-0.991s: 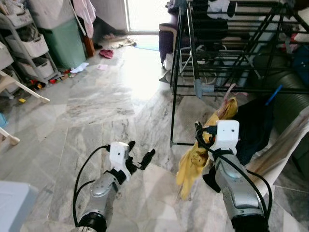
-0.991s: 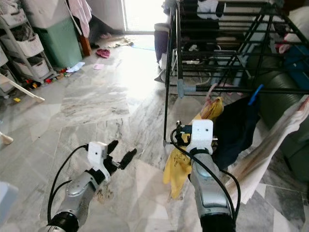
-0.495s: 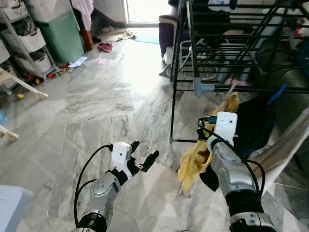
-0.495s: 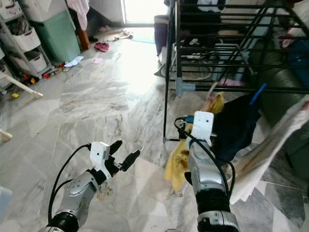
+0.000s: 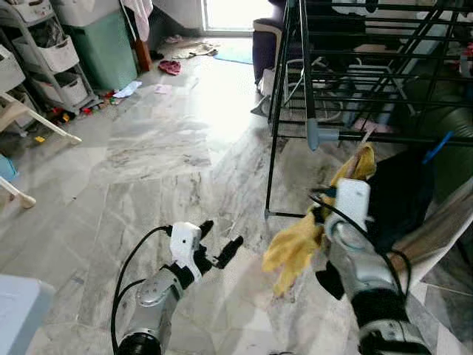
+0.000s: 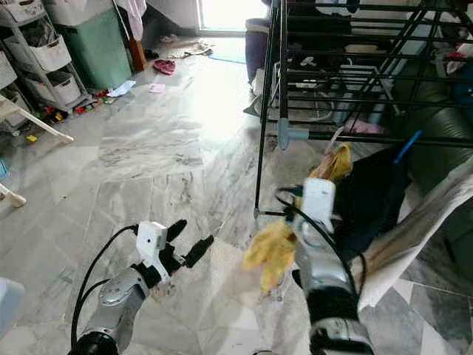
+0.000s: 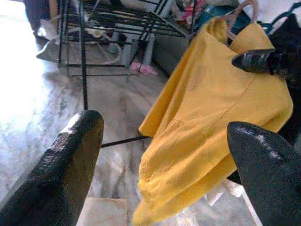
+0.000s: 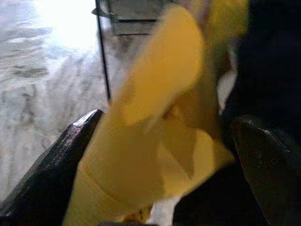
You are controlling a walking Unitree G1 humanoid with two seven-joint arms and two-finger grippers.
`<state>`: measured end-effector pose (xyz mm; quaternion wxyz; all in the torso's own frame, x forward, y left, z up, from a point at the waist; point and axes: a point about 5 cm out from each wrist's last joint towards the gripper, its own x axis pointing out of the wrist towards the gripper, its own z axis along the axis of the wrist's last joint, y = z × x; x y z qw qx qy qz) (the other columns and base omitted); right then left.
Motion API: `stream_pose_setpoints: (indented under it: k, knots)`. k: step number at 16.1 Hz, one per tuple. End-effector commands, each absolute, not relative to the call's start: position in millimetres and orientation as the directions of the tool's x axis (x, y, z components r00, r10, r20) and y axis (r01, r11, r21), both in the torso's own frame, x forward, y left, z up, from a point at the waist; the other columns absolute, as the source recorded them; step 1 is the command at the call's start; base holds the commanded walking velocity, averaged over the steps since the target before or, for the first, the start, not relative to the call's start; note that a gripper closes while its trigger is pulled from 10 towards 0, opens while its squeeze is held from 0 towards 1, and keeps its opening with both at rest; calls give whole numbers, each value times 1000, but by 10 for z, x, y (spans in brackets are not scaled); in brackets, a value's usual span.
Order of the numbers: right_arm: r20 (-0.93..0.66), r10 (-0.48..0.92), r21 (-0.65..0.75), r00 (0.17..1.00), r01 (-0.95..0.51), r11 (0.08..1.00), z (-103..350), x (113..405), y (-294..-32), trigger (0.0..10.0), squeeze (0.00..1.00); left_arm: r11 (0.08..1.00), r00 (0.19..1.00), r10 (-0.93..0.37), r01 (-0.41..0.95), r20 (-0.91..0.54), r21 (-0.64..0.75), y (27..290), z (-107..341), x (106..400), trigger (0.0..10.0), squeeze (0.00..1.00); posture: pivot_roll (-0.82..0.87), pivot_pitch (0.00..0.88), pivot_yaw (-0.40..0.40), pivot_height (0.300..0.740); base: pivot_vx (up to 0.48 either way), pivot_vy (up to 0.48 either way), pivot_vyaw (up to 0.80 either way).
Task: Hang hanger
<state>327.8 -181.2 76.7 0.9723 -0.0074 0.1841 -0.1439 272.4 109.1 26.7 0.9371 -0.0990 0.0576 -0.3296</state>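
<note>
Hanger (image 7: 241,14), a pale pinkish one, carries a yellow shirt (image 5: 299,248) and hangs on the black drying rack (image 5: 369,66), its hook over the rack's front rail. The shirt hangs off it and flares out toward the robot's left above the marble floor (image 5: 170,148); its lower part is blurred in the head views. A dark garment (image 5: 399,196) hangs just behind the shirt, and a pale cloth (image 6: 414,237) drapes beside that on the right.

The right gripper (image 8: 160,155) is up against the shirt, its two black fingers spread wide with yellow cloth bunched between them; whether they press on anything cannot be told. In the left wrist view one right fingertip (image 7: 256,61) lies against the shirt's upper part, near the hanger. The right arm (image 5: 362,274) reaches forward from the lower right, its white wrist block level with the shirt.

The left gripper (image 5: 218,248) is held out high above the floor, well apart from the shirt, fingers spread and empty.

Farther off to the left stand a green bin (image 5: 103,48) and white drawers (image 5: 52,66), with small clutter scattered on the floor near them.
</note>
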Motion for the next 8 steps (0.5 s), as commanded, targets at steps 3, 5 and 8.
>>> stream_pose_setpoints:
  k: [3, 5, 8]
  knots:
    - [-318, -345, -136, 883, 317, 938, 802, 3171, -2002, 10000, 0, 755, 766, -641, 617, -50, -220, 1089, 274, 2726, 10000, 0, -179, 93, 22, 740, 0, 0, 0]
    - [-332, -367, -154, 869, 334, 930, 750, 3095, -2094, 10000, 0, 752, 761, -646, 622, -57, -219, 1078, 275, 2728, 10000, 0, -189, 89, 24, 740, 0, 0, 0]
    - [-310, -337, -228, 889, 275, 934, 770, 3117, -2137, 10000, 0, 744, 751, -656, 631, -67, -218, 1050, 266, 2737, 10000, 0, -202, 83, 27, 740, 0, 0, 0]
